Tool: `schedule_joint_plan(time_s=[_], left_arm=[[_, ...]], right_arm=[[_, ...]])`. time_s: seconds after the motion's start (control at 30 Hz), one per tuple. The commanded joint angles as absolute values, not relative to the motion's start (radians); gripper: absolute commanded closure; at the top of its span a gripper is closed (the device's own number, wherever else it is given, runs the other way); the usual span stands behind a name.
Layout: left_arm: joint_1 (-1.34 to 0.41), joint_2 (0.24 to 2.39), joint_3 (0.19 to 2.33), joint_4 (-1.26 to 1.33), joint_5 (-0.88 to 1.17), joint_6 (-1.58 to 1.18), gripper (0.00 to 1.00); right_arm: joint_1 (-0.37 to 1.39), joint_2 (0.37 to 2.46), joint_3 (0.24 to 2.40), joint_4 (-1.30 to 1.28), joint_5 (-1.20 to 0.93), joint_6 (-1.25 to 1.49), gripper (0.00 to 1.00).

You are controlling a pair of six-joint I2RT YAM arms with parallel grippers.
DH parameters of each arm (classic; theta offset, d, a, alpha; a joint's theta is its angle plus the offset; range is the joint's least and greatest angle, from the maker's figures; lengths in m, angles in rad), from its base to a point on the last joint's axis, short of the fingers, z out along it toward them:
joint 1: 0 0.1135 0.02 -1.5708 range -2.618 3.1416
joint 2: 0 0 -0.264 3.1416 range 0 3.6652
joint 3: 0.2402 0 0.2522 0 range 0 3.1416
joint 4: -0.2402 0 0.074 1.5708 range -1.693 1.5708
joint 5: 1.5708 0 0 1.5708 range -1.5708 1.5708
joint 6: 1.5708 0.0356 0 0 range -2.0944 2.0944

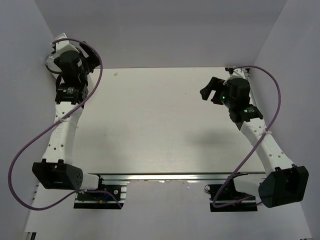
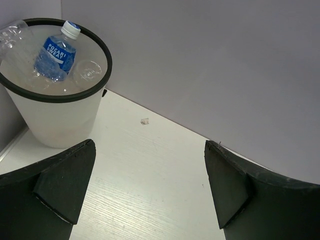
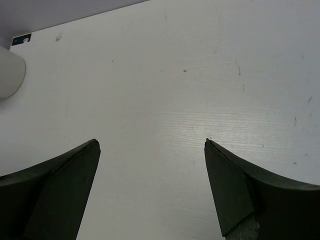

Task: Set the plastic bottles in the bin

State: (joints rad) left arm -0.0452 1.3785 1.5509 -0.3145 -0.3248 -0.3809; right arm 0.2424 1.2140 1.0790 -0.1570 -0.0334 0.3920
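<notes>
Left gripper [image 2: 147, 152]: jaws spread wide, nothing between them. It hangs just beside the tall white cylindrical bin [image 2: 60, 117] with a thin black ring round its rim, at the far left corner of the pale wood-grain table [image 2: 150, 200]. Right gripper [image 3: 150, 147]: likewise released and empty, over bare tabletop on the right side.

In the bin: clear plastic bottle with blue label [image 2: 56, 56], cap up and leaning; two clear unlabelled plastic bottles, one against the left wall [image 2: 12, 34], one showing its base [image 2: 89, 72]. The short orange bottle is not visible; it may lie beneath the others, cannot tell. No bottle is seen on the table in any view.

Judgement: task at or near its end. What is left is a clean withdrawal: raise the left arm straight up before swinging home, so the fingers miss the rim. The bin looks light and could tip.

Legible: "POCARI SWEAT", white on the blue label. Small white scrap [image 2: 145, 121] on the table near the bin, no writing.
</notes>
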Motion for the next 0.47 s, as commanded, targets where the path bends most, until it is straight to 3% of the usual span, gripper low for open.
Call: schedule_joint_plan(time_s=[0.0, 0.43], left_arm=[[-0.048, 1.319, 1.529, -0.330, -0.316, -0.393, 0.02], [-0.046, 1.200, 1.465, -0.396, -0.374, -0.391, 0.02]], right_arm=[[0.235, 1.160, 1.040, -0.170, 0.051, 0.428, 0.11], [0.235, 1.121, 1.032, -0.112, 0.123, 0.439, 0.11]])
